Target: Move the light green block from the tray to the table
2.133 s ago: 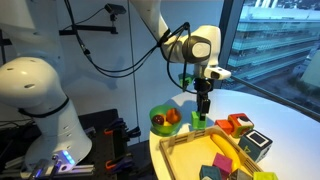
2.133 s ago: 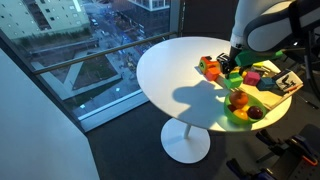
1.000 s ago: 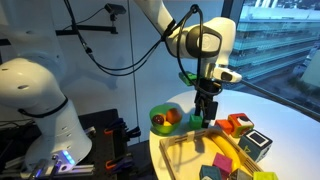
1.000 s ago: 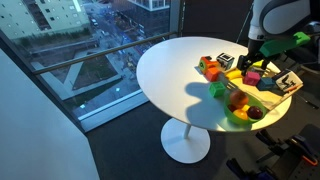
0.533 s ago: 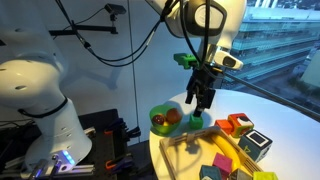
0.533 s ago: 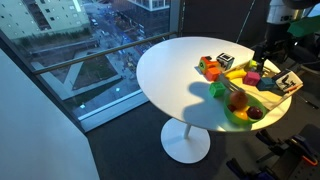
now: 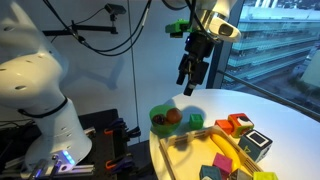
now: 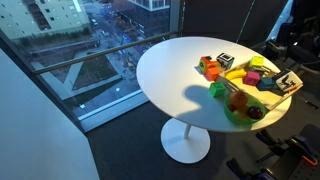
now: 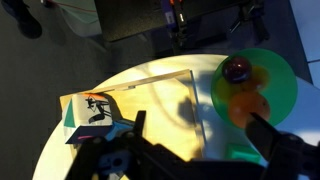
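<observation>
Wrist view and both exterior views share one stage: a round, smooth-topped white desk (image 8: pixel 165 70) on a single pedestal, its surface glossy under the light. On it lies a shallow rectangular tray (image 7: pixel 178 141) of pale wood with a raised rim, in the lower middle of an exterior view. Just beside the tray's rim stands a round, shiny green bowl (image 9: pixel 262 95), at the right of the wrist frame, holding a smooth orange ball (image 9: pixel 250 103) and a darker red one.

The dark metal gripper (image 7: pixel 191 88) hangs high over the desk in the upper middle of an exterior view, its two fingers spread apart with nothing between them.

A black-and-white cube (image 7: pixel 256 145) and an orange block (image 7: pixel 238 124) sit at the lower right, and a yellow banana lies inside the tray.

The small, plain, roughly cubic light green block (image 7: pixel 196 122) rests on the bare desk just outside the tray's far rim, between the bowl and the orange block, well below the gripper.
</observation>
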{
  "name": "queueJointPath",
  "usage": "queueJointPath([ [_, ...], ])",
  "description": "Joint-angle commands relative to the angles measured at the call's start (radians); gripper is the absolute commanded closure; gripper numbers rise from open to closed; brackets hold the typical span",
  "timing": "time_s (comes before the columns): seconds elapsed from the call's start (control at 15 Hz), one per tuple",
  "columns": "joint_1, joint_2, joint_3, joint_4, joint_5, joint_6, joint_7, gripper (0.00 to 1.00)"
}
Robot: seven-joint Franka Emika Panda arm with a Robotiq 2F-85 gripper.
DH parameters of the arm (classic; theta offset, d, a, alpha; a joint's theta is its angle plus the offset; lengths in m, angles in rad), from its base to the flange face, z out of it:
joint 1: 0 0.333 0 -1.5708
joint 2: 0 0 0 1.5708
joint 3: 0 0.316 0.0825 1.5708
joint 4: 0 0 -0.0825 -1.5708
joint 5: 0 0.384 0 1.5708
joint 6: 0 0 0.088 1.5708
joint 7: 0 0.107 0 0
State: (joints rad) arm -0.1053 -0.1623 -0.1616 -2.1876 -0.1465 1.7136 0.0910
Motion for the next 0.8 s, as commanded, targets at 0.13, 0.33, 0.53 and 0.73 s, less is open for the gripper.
queueJointPath([
  [0.13,-0.011,-0.129,0.0,-0.007,0.053,-0.008,-0.084,0.0],
  [0.33,-0.008,-0.186,-0.009,-0.019,0.087,0.012,-0.143,0.0],
  [0.53,-0.006,-0.223,-0.017,-0.022,0.109,0.02,-0.194,0.0],
  [0.73,-0.01,-0.208,-0.006,-0.005,0.09,0.004,-0.176,0.0],
])
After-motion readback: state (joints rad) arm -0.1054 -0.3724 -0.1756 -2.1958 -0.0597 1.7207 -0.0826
